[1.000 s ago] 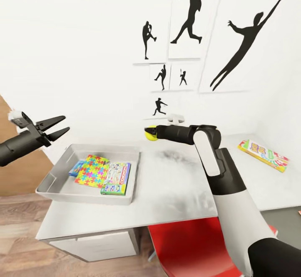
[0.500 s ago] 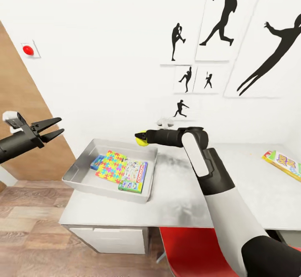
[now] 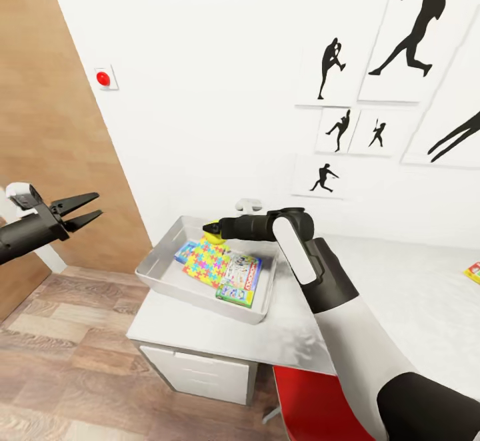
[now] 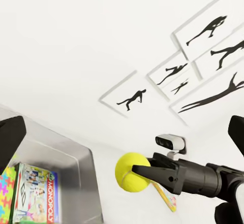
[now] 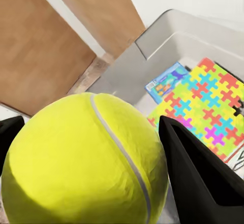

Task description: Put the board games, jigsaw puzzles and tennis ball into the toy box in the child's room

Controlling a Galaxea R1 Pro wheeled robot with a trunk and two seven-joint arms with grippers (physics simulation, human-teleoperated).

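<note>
Right gripper (image 3: 211,231) clamped on tennis ball (image 3: 213,234), held over toy box (image 3: 160,280) on table (image 3: 293,334). Left gripper (image 3: 90,206) apart, idle. Drop-off step; next: lower slightly, release into box.

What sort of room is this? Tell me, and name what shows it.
Most likely a child's bedroom or playroom: black sports-silhouette pictures on the white wall, a grey toy box of board games and a jigsaw puzzle on a desk, and a red chair beneath it.
</note>
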